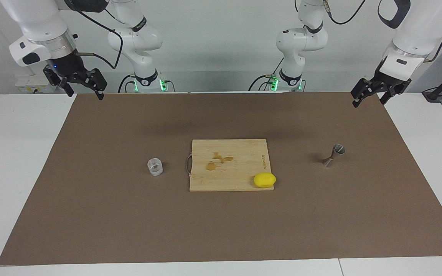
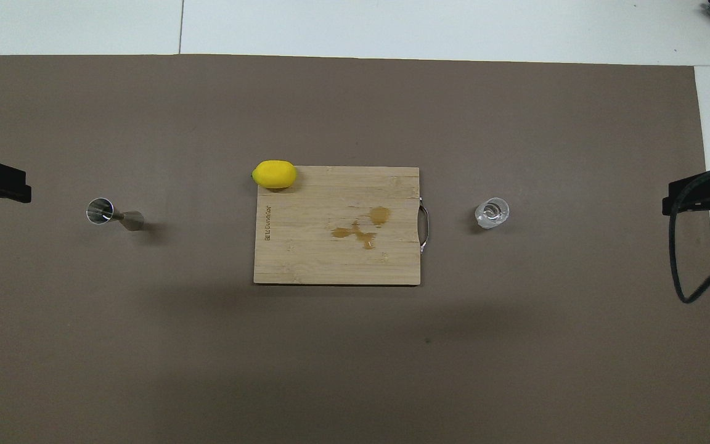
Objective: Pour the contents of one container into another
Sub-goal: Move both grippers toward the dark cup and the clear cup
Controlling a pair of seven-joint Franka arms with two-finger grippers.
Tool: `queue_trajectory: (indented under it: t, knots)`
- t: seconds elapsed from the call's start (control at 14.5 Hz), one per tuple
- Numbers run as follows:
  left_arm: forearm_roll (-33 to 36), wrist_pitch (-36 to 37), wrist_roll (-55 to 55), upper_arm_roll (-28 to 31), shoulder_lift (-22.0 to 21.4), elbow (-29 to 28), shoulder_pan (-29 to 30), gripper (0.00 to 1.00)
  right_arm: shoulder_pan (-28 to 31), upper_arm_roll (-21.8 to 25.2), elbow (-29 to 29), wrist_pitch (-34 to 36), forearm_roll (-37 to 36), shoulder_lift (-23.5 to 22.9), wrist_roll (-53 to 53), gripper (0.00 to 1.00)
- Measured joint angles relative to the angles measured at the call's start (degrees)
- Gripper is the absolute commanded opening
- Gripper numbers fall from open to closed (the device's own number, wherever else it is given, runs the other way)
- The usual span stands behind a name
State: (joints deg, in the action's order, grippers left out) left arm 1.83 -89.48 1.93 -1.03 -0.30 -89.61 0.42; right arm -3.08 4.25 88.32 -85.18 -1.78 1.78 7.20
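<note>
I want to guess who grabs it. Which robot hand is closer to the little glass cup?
Right. The right end effector hangs at the glass cup's end of the table; the left end effector hangs at the opposite end.

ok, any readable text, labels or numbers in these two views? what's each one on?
Cutting board: one line of print burned in along the edge nearest the lemon, too small to read in either view.
Glass cup: no marking visible.
Jigger: no marking visible.
Nothing else carries legible text.
</note>
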Motion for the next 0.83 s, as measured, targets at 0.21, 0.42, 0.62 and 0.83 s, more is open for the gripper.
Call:
queue_trajectory:
  t: [0.21,0.42,0.62,0.83]
  knots:
    - [-0.1,-0.2,0.9,-0.2,0.0,0.0,0.0,1.00,0.0,0.0,0.0,0.0,0.0,0.0,0.0,1.00]
    - [-0.1,-0.2,1.2,-0.3,0.0,0.0,0.0,1.00,0.0,0.0,0.0,-0.4,0.0,0.0,0.0,1.00]
    - [-0.1,-0.6,1.3,-0.3,-0.1,0.0,0.0,1.00,0.2,0.1,2.0,-4.9,1.0,-0.1,1.9,1.00]
    - [-0.1,-2.9,1.3,-0.3,-0.2,-0.3,0.0,1.00,0.5,0.1,7.9,-13.5,7.3,-0.4,11.2,1.00]
